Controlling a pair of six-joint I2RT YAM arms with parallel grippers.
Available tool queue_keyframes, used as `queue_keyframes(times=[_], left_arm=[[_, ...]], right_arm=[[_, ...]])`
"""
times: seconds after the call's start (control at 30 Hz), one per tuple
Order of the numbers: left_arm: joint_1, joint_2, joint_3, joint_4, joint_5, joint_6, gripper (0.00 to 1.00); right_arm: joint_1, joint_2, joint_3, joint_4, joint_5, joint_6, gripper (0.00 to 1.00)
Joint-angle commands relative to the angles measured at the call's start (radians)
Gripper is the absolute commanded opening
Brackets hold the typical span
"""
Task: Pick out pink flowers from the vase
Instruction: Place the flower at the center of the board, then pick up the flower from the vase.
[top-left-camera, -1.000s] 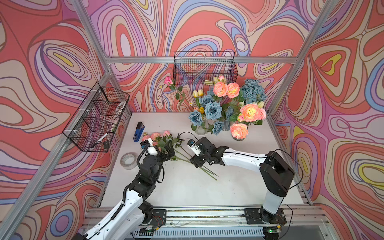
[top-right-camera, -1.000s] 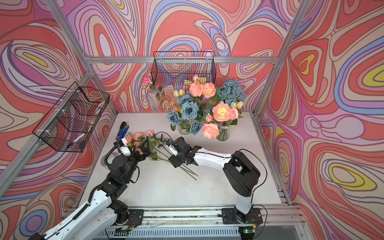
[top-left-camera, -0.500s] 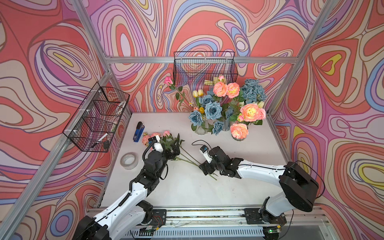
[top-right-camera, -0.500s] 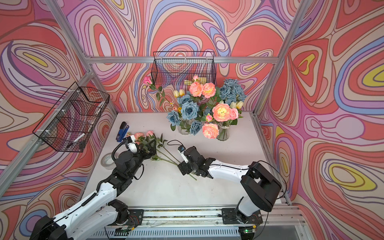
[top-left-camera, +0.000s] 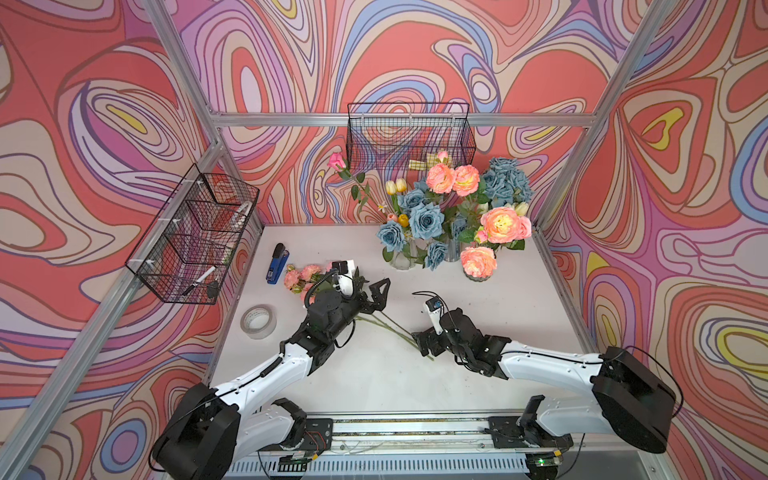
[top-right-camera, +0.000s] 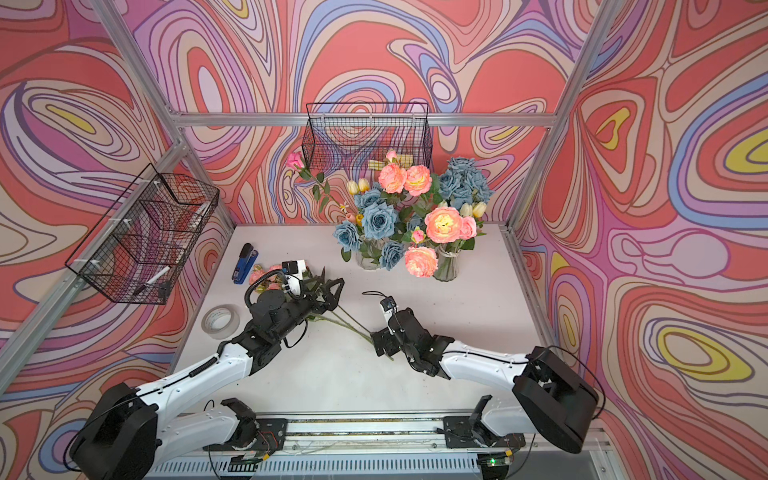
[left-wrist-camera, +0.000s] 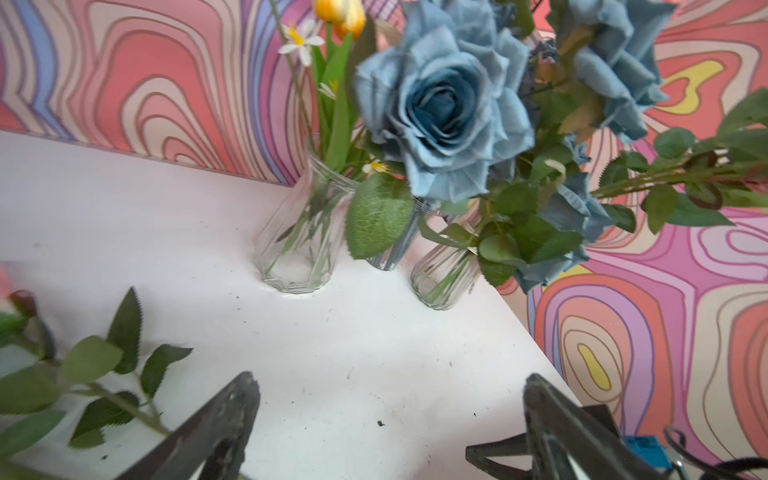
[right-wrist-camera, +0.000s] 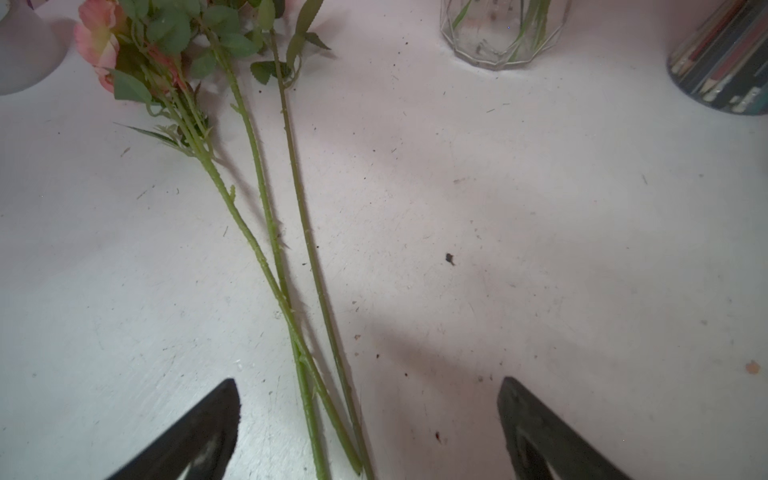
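Stems of pink flowers (right-wrist-camera: 97, 39) lie between right jaws.

Swirling pink, red, purple and blue patterned walls (top-left-camera: 415, 50) enclose a white counter (top-left-camera: 478, 374) framed by aluminium bars (top-left-camera: 291, 119). Two black wire baskets (top-left-camera: 409, 133) hang on them.

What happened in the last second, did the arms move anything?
The right pincer slid back along the green stems toward their cut ends and opened wide; it holds nothing. The left pincer, open throughout, swung off the picked pink flowers toward the glass vases. Flowers and stems stayed lying on the table; vases, blue stapler and tape roll did not move.
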Motion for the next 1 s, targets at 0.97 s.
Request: queue_keyframes(times=[0.97], left_arm=[[-0.415,0.551,0.342,0.425,-0.131,0.349,1.00]], right_arm=[[-0.860,-0.054,-0.189,0.259,-0.623,0.507,0.96]])
